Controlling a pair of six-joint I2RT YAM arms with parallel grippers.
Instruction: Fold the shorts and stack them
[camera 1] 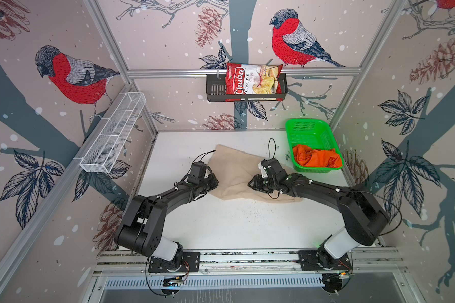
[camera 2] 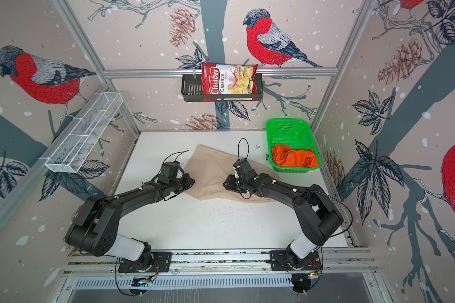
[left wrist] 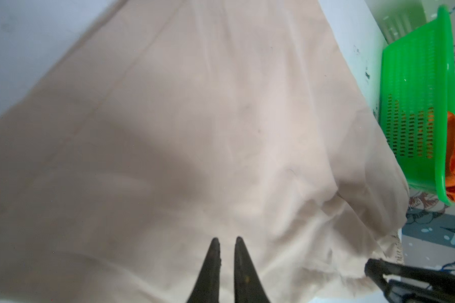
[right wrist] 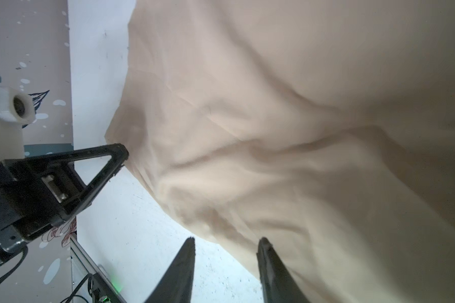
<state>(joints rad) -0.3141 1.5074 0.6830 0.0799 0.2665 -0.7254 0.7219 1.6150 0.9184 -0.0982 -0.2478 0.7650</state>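
The left gripper [left wrist: 227,240] is seen almost closed, with only a thin gap between its fingers. Its tip is set at the edge of the beige shorts [camera 1: 234,168], but whether any cloth is pinched cannot be told. The right gripper [right wrist: 227,240] is held open and empty, over the edge of the same shorts. The beige shorts are spread out, a bit wrinkled, in the middle of the counter [camera 1: 221,225], between the two grippers. They are judged to be light, soft and floppy, so they will likely sag and bunch when lifted, and they will not break. They are best taken by an edge or a corner, at two spots at once, so the cloth can be held flat for the fold. The orange shorts [camera 1: 317,158] are bunched up in the green basket [camera 1: 310,131], at the back of the counter on the right arm's side. Two pairs of shorts are counted, one beige and one orange, and one basket. Neither pair is folded yet.
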